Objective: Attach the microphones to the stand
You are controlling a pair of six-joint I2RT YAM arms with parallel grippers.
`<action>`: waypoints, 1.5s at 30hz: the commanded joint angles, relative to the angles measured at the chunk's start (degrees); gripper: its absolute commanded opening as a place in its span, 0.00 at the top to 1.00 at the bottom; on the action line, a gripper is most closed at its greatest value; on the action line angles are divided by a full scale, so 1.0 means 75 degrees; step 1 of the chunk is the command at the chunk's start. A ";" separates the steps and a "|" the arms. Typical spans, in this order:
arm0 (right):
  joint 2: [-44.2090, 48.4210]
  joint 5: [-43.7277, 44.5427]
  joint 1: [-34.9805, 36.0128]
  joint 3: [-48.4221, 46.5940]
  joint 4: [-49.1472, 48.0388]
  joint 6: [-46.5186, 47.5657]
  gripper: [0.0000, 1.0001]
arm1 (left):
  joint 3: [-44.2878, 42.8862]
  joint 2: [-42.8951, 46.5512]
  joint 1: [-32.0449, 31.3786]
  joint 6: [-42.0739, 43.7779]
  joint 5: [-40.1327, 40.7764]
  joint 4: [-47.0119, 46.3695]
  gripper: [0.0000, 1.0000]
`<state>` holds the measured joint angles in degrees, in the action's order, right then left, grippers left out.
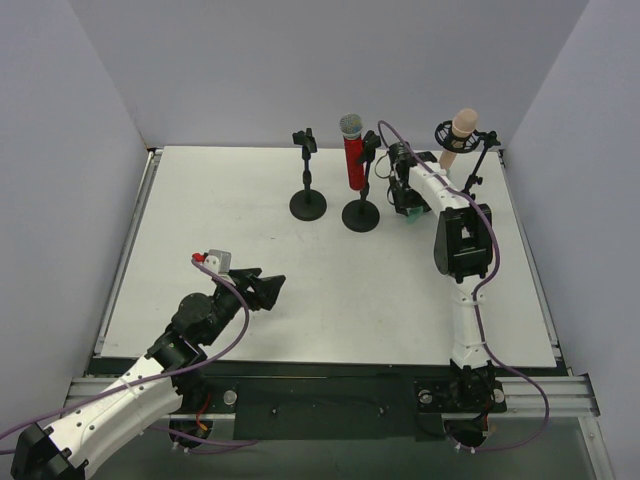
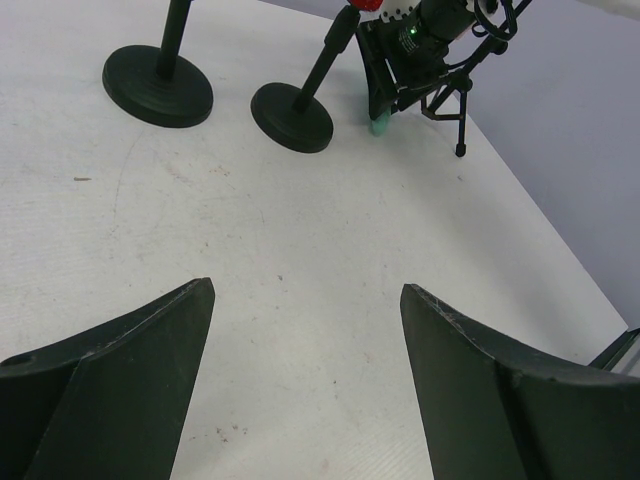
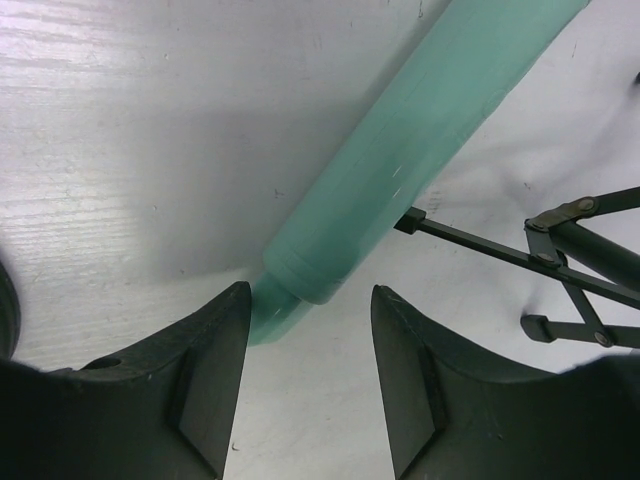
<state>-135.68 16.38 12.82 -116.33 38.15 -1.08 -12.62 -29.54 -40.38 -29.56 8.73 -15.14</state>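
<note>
The glittery red microphone (image 1: 353, 158) stands clipped in the middle round-base stand (image 1: 361, 214). In the tripod stand (image 1: 474, 168) at the back right sits the peach-pink microphone (image 1: 460, 131). The left round-base stand (image 1: 308, 203) has an empty clip. The mint green microphone (image 3: 410, 165) lies flat on the table, under my right gripper (image 1: 405, 203). In the right wrist view my right gripper (image 3: 309, 290) is open, and the microphone's narrow tail end lies by the left fingertip (image 3: 225, 330), not clamped. My left gripper (image 1: 268, 290) hovers open over bare table, far from the stands.
A thin black tripod leg (image 3: 500, 250) runs along the table right beside the green microphone. The left wrist view shows both round bases (image 2: 158, 85) (image 2: 291, 117) and my right gripper (image 2: 410, 40) beyond them. Grey walls enclose the table on three sides.
</note>
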 commanded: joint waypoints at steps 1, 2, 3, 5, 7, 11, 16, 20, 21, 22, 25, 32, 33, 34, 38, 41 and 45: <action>-0.0097 0.0089 -0.0045 -0.0262 0.0432 0.0271 0.53 | -0.0391 0.0013 0.0017 0.0063 0.0008 -0.0091 0.14; -0.0144 0.0066 -0.0045 -0.0274 0.0456 0.0273 0.54 | -0.0391 0.0001 0.0040 0.0063 -0.0004 -0.0080 0.14; -0.0156 0.0019 -0.0045 -0.0286 0.0491 0.0273 0.54 | -0.0391 0.0001 0.0017 0.0074 -0.0004 -0.0080 0.14; -0.0156 -0.0051 -0.0045 -0.0286 0.0550 0.0285 0.57 | -0.0403 0.0013 0.0017 0.0086 -0.0004 -0.0056 0.14; -0.0133 -0.0156 -0.0068 -0.0263 0.0631 0.0273 0.59 | -0.0403 0.0024 0.0017 0.0074 -0.0004 -0.0044 0.14; -0.0039 -0.0367 -0.0150 -0.0052 0.0702 0.0262 0.61 | -0.0415 0.0036 0.0017 0.0086 0.0008 -0.0033 0.14; 0.0172 -0.0649 -0.0268 0.0300 0.0702 0.0261 0.66 | -0.0438 0.0025 0.0029 0.0098 -0.0016 -0.0044 0.14; 0.0231 -0.0825 -0.0291 0.0476 0.0784 0.0296 0.71 | -0.0450 0.0036 0.0029 0.0098 -0.0039 -0.0044 0.14; 0.0254 -0.0906 -0.0291 0.0499 0.0784 0.0308 0.73 | -0.0473 0.0036 0.0029 0.0098 -0.0039 -0.0044 0.14; 0.0266 -0.0930 -0.0291 0.0557 0.0796 0.0332 0.73 | -0.0473 0.0036 0.0029 0.0098 -0.0051 -0.0033 0.14; 0.0394 -0.1047 -0.0291 0.0687 0.0796 0.0320 0.76 | -0.0497 0.0071 0.0029 0.0110 -0.0039 -0.0009 0.14; 0.0746 -0.1316 -0.0315 0.1190 0.0831 0.0332 0.83 | -0.0508 0.0106 0.0029 0.0098 -0.0086 0.0003 0.14; 0.0805 -0.1352 -0.0303 0.1260 0.0843 0.0343 0.84 | -0.0508 0.0107 0.0029 0.0098 -0.0098 0.0002 0.14; 0.0910 -0.1352 -0.0291 0.1424 0.0843 0.0367 0.84 | -0.0508 0.0118 0.0029 0.0086 -0.0109 0.0002 0.14; 0.1249 -0.1422 -0.0315 0.2032 0.0784 0.0379 0.85 | -0.0485 0.0259 0.0029 0.0086 -0.0133 0.0084 0.14; 0.1461 -0.1528 -0.0315 0.2653 0.0738 0.0414 0.86 | -0.0438 0.0399 0.0017 0.0063 -0.0133 0.0108 0.14; 0.1976 -0.1610 -0.0315 0.3555 0.0492 0.0449 0.87 | -0.0415 0.0528 0.0017 0.0039 -0.0168 0.0178 0.14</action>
<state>-124.07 7.01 10.83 -96.57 38.70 1.83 -13.32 -26.65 -40.38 -29.39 8.47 -13.61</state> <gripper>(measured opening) 0.230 0.862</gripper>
